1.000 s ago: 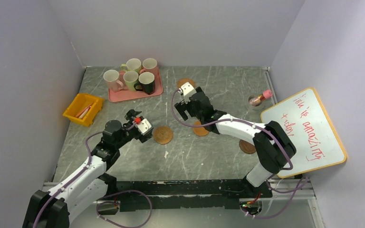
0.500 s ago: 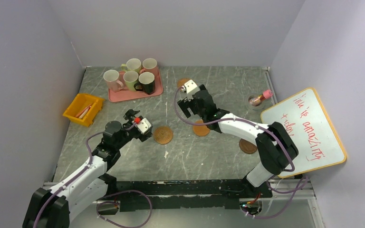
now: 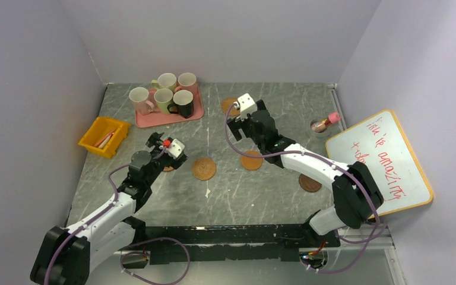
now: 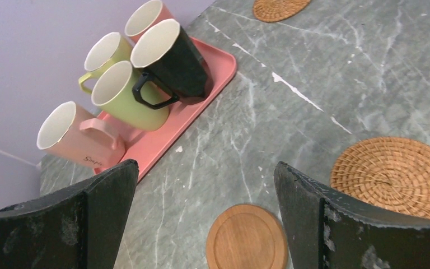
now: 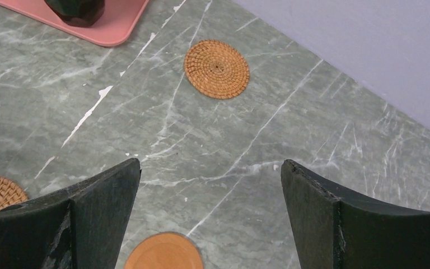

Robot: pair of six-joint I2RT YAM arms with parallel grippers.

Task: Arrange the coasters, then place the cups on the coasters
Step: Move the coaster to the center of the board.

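Five cups stand on the pink tray [image 3: 154, 119] at the back left: a pink cup [image 3: 139, 98], a yellow-green cup [image 3: 163, 99], the black cup [image 3: 183, 102], another yellow-green cup [image 3: 167, 81] and another pink cup [image 3: 187, 79]. Coasters lie apart on the table: a woven one [image 3: 203, 168], a smooth orange one [image 3: 251, 160], a dark brown one [image 3: 309, 183], a woven one [image 3: 229, 105] at the back, and a small wooden one [image 4: 246, 238]. My left gripper [image 4: 206, 167] hangs open over the wooden coaster. Open and holding nothing, my right gripper [image 5: 211, 163] hovers above the orange coaster [image 5: 164, 252].
A yellow bin [image 3: 104, 136] sits at the left edge. A small jar with a pink lid [image 3: 325, 123] lies at the back right, beside a whiteboard [image 3: 380, 163] leaning on the right wall. Walls close in the table on three sides.
My right gripper has swung back and to the right, uncovering more of the orange coaster. My left gripper has shifted left and back, exposing the small wooden coaster.
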